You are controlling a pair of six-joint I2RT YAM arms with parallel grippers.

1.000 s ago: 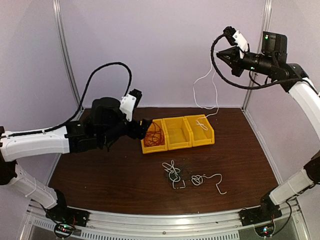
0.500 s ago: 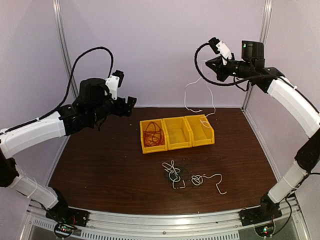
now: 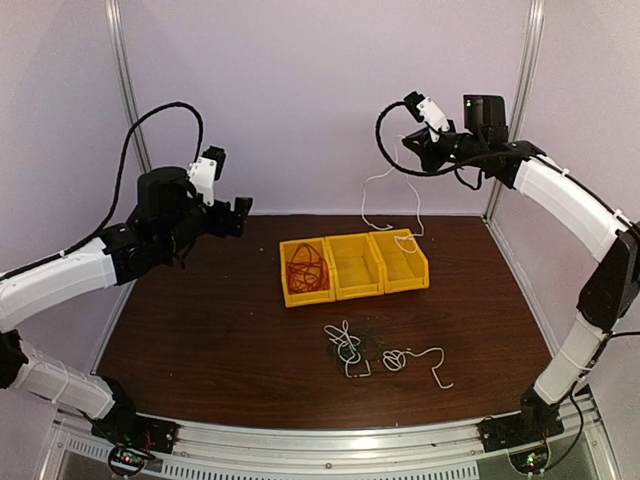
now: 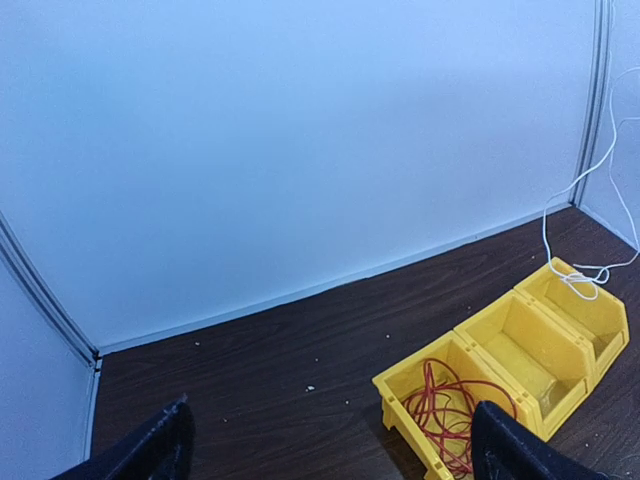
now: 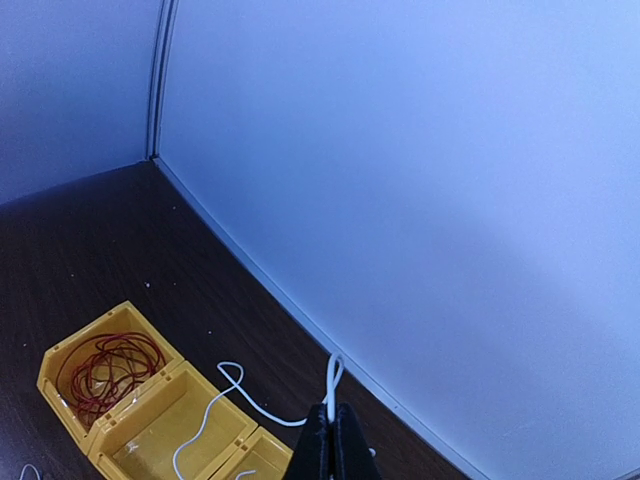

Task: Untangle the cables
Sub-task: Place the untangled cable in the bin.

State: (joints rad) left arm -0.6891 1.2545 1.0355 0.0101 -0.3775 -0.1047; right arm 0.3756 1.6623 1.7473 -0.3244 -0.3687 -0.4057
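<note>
Your right fingers (image 5: 330, 448) were pinched shut on thin white cable (image 3: 371, 196) trailing into the end yellow plastic bin (image 3: 410, 281). Left fingers (image 3: 240, 213) stood wide apart, empty. Tangled white-and-black cables (image 3: 348, 348) lay on dark wood counter (image 3: 200, 330).

Holds the left hand (image 3: 240, 213) in the air, up and to the left of the bins (image 3: 356, 289), fingers (image 4: 150, 452) spread wide with nothing between them. Points that hand rightward, toward the space behind the bins, wrist roughly level. Runs the left arm (image 3: 60, 280) from its base, near and left of the bins, up along the left side to the wrist. Carries the right hand (image 5: 328, 432) high, above and behind the bins, fingers pressed together on a white cable (image 3: 371, 196). Arches the right arm (image 3: 572, 203) from its base, near and right of the bins: lower link rising, upper link slanting up and left to the wrist.
</note>
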